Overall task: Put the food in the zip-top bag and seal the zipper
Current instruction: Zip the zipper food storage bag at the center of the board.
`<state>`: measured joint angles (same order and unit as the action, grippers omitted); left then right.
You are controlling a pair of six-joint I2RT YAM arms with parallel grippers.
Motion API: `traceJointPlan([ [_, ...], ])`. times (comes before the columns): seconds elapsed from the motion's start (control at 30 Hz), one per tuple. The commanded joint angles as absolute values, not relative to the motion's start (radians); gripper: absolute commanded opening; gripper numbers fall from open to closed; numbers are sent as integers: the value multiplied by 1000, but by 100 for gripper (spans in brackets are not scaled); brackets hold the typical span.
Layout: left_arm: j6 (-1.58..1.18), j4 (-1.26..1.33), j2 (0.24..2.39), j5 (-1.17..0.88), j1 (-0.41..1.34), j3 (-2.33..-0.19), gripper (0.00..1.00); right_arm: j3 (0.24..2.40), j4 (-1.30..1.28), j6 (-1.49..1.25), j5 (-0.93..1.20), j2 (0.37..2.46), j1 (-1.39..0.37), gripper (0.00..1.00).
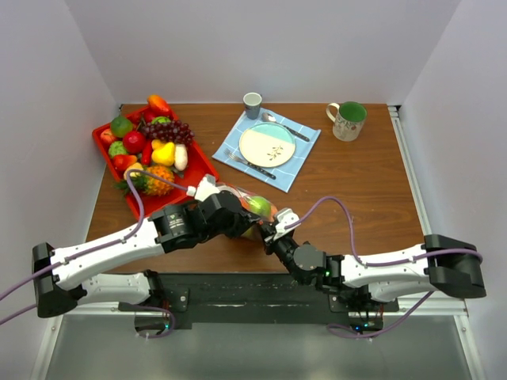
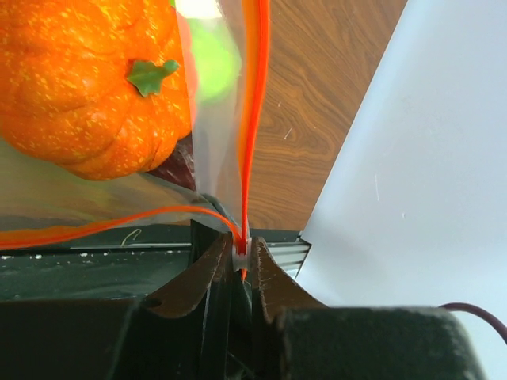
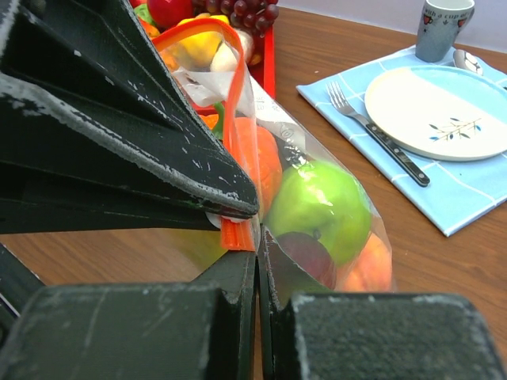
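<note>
Where the zipper [image 2: 252, 119] ends, both my grippers pinch one corner.
The zip-top bag [image 1: 252, 207], food [image 3: 321, 206] inside, is at the table's [image 1: 364, 190] front, between my wrists. My left gripper [image 2: 242, 255] is pinched onto the strip, and my right gripper [image 3: 258, 257] is clamped on the bag's edge beside it. The strip's tracks part right at my left fingers [image 2: 202, 273], one running straight, the other curving away.

The small grey cup [image 3: 446, 28] reads "a cup o" (the rest is unreadable).
</note>
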<state>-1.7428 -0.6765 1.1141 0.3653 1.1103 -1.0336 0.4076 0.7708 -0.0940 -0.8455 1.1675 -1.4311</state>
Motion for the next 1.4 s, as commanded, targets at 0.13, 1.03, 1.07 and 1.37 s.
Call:
traceJointPlan([
  [0.13,-1639,-741,1103,434,991,-1066,3,417,775,-115,-873,1101,-1436,0],
  [1.03,-1348,-762,1132,502,707,-1198,1,361,704,-187,-913,1020,-1436,0],
  [1.07,-1342,-758,1137,500,698,-1198,1,357,695,-190,-916,1008,-1436,0],
  [1.37,-1267,-709,1196,477,600,-1226,1,337,637,-199,-945,931,-1434,0],
])
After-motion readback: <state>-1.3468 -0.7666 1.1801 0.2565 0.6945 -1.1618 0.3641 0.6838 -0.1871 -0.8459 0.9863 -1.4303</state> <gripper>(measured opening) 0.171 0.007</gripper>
